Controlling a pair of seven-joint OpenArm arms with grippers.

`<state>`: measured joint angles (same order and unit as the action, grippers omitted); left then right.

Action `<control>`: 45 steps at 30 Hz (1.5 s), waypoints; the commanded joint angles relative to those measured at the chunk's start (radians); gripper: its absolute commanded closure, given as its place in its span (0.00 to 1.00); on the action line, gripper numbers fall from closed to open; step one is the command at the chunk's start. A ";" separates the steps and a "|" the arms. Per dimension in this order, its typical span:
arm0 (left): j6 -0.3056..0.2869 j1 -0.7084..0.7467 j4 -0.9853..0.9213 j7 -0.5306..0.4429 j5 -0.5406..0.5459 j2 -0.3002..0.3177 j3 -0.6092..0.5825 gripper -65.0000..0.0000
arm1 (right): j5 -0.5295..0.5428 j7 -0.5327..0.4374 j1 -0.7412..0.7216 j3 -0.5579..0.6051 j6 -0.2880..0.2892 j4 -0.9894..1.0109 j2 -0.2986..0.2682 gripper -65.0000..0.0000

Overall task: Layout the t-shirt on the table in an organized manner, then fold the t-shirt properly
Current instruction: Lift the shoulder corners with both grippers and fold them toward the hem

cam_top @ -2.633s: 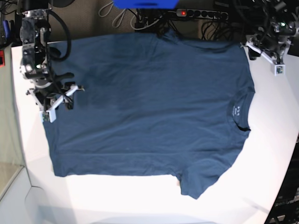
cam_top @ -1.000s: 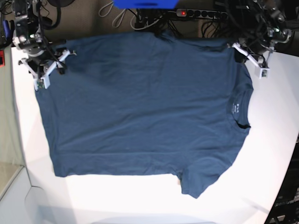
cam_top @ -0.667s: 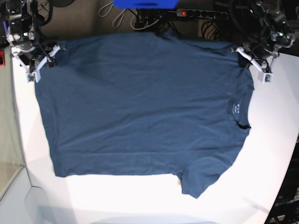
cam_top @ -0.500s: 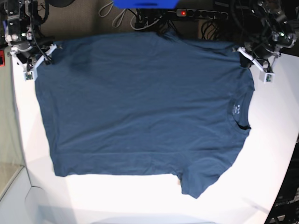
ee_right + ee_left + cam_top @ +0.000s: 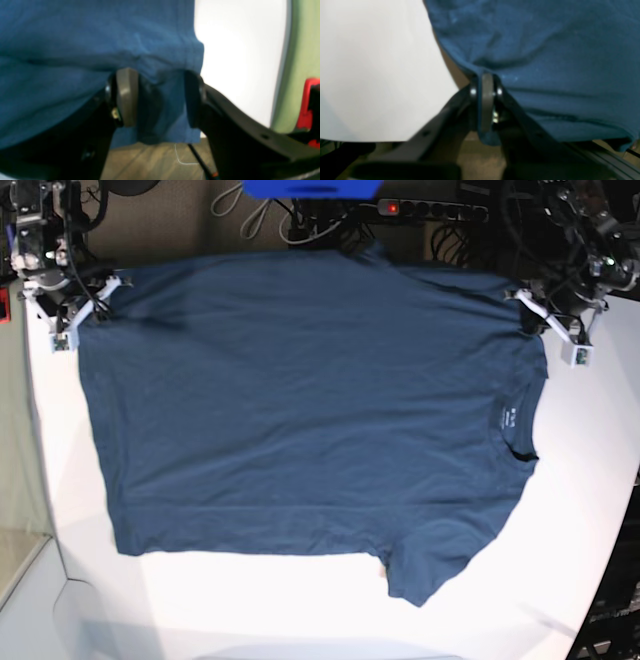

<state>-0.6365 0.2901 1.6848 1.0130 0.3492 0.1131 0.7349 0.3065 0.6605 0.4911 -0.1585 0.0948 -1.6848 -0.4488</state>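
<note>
The dark navy t-shirt (image 5: 300,400) lies spread flat on the white table (image 5: 250,600), collar toward the right of the base view. My left gripper (image 5: 530,315) is at the shirt's back right shoulder. In the left wrist view it (image 5: 486,100) is shut on a pinch of the shirt's cloth (image 5: 545,50) at the table's (image 5: 370,62) edge. My right gripper (image 5: 92,300) is at the back left hem corner. Its jaws (image 5: 160,100) stand apart, and the hem corner (image 5: 165,112) hangs loosely between them without being pinched.
Behind the table's back edge lie a power strip (image 5: 430,210) with a red light, cables and a blue object (image 5: 310,188). A red part (image 5: 312,100) and a green strip (image 5: 300,62) border the table beside my right gripper. Brown floor (image 5: 150,160) shows below the edge.
My right gripper has travelled from the shirt's left middle up to its back left corner. My left gripper has shifted slightly left and nearer at the shoulder. The cloth lies creased at both grippers.
</note>
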 commanded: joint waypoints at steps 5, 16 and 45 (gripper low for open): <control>-0.010 -0.001 0.038 -0.012 0.020 0.010 0.004 1.00 | -0.002 0.051 0.008 -0.005 0.136 0.001 0.005 0.86; -0.012 -0.001 0.237 -0.010 0.020 0.004 0.004 1.00 | 0.000 0.051 0.013 -0.011 0.141 -0.177 0.005 1.00; -0.013 -0.470 0.321 -0.009 0.021 0.004 0.031 1.00 | 0.004 0.046 -0.455 -0.234 0.352 -0.341 0.114 1.00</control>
<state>-0.6544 -0.1665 1.9903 1.0359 0.3565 0.1059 0.7689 0.2989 0.7338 0.0467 -0.3870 0.4477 -2.0094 -0.3244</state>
